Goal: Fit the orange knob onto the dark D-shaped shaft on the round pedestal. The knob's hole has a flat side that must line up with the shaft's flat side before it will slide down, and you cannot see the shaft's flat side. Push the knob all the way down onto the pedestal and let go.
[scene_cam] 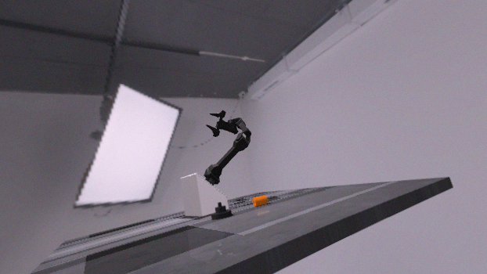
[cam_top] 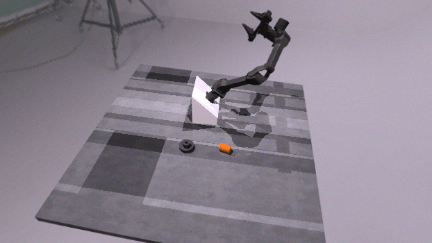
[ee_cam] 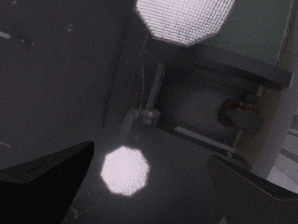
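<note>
Pale-walled room around a grey patchwork-patterned tabletop (cam_top: 194, 180) (scene_cam: 313, 219), the jaws (cam_top: 247, 26) (scene_cam: 209, 122) above spread wide.

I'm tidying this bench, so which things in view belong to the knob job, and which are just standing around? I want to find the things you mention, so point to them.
For the job:
- orange knob (cam_top: 225, 148) (scene_cam: 260, 201)
- round pedestal (cam_top: 187, 146) (scene_cam: 221, 214) with its dark shaft
- gripper (cam_top: 247, 21) (scene_cam: 209, 120) (ee_cam: 153, 155)

Not for the job:
- tripod (cam_top: 114, 35)
- bright rectangular panel (scene_cam: 131, 150)
</note>
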`<state>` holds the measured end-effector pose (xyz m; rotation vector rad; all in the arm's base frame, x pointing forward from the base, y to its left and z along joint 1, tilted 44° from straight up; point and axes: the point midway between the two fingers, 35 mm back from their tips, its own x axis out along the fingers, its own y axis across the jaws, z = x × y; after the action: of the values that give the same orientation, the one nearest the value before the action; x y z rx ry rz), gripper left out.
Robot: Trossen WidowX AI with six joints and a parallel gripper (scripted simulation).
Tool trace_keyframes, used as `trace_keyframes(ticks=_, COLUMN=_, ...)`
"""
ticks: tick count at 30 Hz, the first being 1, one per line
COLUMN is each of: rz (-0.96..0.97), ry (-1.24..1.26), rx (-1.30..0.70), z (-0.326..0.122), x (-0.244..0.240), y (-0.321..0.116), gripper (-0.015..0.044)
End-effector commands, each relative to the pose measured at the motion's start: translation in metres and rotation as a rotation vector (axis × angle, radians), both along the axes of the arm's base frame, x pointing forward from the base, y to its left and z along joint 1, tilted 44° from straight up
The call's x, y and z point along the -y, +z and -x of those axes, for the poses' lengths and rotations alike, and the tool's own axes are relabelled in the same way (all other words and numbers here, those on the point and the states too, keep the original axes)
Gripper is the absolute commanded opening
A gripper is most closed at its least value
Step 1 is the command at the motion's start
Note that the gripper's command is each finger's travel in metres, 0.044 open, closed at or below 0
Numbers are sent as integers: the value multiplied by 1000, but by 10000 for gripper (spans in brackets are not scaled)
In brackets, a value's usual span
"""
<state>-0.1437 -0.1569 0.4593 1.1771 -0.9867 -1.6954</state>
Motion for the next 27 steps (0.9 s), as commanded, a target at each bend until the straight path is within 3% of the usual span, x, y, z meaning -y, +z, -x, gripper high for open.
trace_keyframes(ticks=1, rz=-2, ry=7, rx=1, z=0, x=1, y=-1, gripper=426)
trace_keyframes(ticks=13, rz=-112, ry=453, rx=307, z=-49, x=93, y=-59, gripper=440)
trace_keyframes(ticks=21, rz=-302, ry=753, rx=514, z=-134, x=142, y=-110, gripper=440)
trace_keyframes(ticks=27, rz=-505, ry=951, rx=629, z=-216, x=154, y=-152, gripper=440)
